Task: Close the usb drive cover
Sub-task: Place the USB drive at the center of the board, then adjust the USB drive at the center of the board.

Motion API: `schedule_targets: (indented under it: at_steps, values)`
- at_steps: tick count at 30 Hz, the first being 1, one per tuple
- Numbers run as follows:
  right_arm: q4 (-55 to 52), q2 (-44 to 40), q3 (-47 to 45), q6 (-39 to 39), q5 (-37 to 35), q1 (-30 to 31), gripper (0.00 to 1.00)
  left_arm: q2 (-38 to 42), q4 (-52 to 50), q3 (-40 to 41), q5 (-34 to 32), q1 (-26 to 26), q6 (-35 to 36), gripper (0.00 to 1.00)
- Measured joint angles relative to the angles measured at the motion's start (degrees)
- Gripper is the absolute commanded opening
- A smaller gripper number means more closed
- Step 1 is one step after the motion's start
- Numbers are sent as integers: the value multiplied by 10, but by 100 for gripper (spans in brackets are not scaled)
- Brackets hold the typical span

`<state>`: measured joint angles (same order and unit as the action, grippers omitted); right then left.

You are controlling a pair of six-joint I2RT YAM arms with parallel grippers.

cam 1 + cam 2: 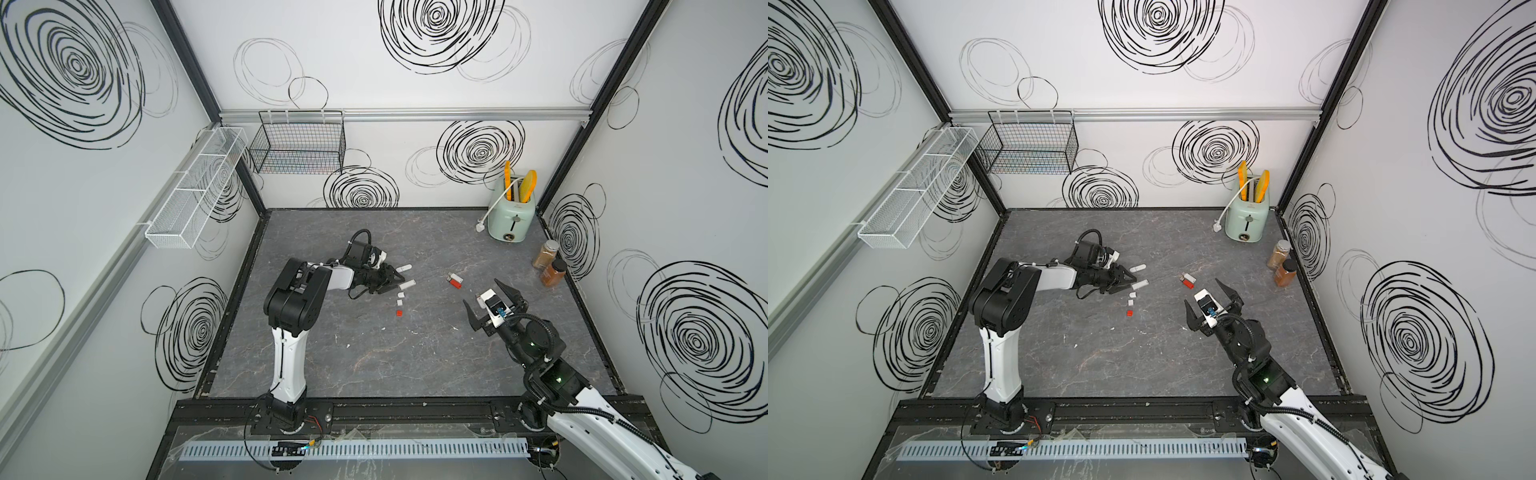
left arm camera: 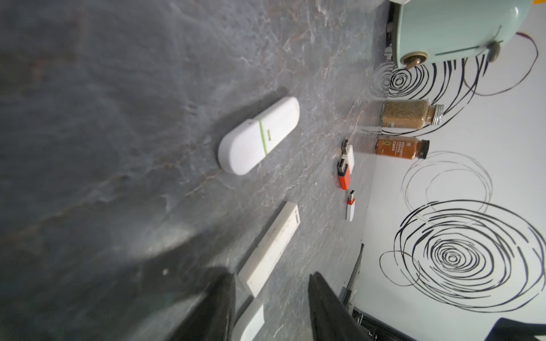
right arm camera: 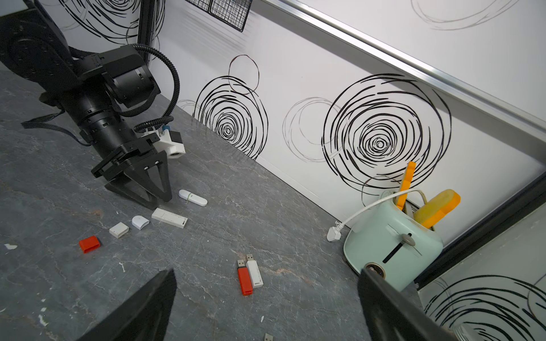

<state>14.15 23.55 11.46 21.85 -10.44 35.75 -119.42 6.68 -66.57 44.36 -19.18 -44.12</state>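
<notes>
Both top views look down from high above the front edge of the tabletop (image 1: 374,357), facing the back wall. They are far enough off to take in all four edges and both arms (image 1: 286,332), and their coverage is nearly identical. The left wrist camera sits low and close to the tabletop, facing its right edge with the jars (image 2: 404,113) and toaster (image 2: 449,29). The right wrist camera rides higher, facing the back edge. Both wrist views share the toaster and the drives (image 3: 244,279) at mid-table.

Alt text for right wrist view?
Left gripper, jaws apart, close to a grey table, beside an oval white drive, a flat white drive and loose caps. An uncapped red drive and uncapped white drive lie nearer; mint toaster by the wall.
</notes>
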Motion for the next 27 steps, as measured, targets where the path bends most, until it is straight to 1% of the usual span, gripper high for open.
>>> schedule_targets:
  at_steps: [4, 7, 10, 13, 18, 23, 27]
  values:
    - [0, -2, 0, 0, 1, 0, 99, 0, -21, -20, -20, 1, 19, 65]
    - [0, -7, 0, 0, 0, 0, 99, 5, -26, -23, -25, 1, 27, 77]
    - [0, -9, 0, 0, 0, -1, 99, 21, -33, -17, -41, 0, 37, 86]
    - [0, -13, 0, 0, 0, -2, 99, 45, -38, 2, -58, 0, 49, 99]
    - [0, -15, 0, 0, 0, -3, 99, 100, -67, 30, -109, 0, 95, 98]
    - [-4, -15, 0, -7, 0, -3, 99, 167, -108, 31, -160, -3, 176, 98]
    - [-15, -5, 6, -18, 0, -3, 99, 226, -138, 31, -187, -2, 229, 98]
